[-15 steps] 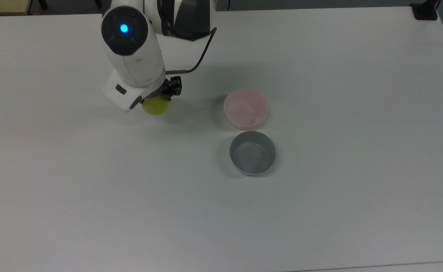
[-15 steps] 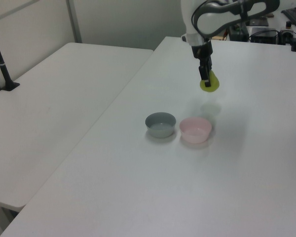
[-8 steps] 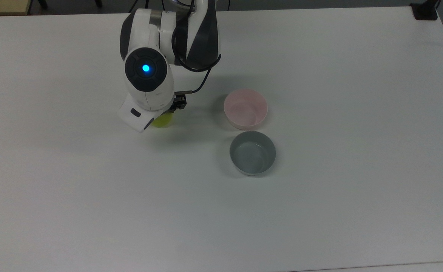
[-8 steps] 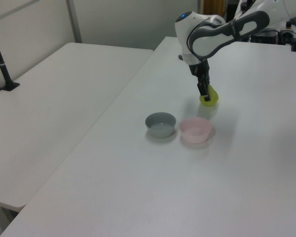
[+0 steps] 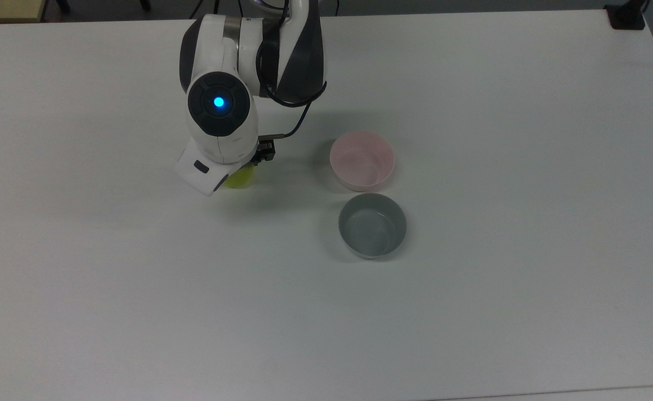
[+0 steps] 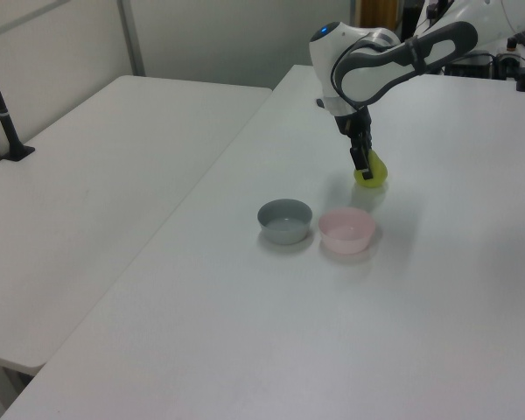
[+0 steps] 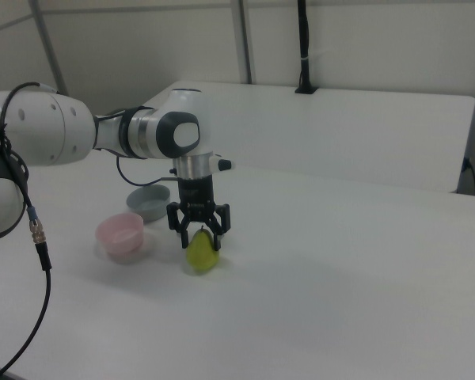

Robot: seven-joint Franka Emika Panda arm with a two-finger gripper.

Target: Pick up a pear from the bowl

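The black two-finger gripper [image 7: 199, 235] points straight down at centre-left of the right view, its fingers spread apart on either side of the top of the small rounded yellow-green pear [image 7: 200, 255], which appears to rest on the white table [image 7: 340, 285]. The pear lies directly below the gripper, its narrow end up between the fingers. The small round pale pink bowl [image 7: 121, 237], sitting empty, stands apart toward the right view's left, with the grey round bowl [image 7: 149, 203] behind it.
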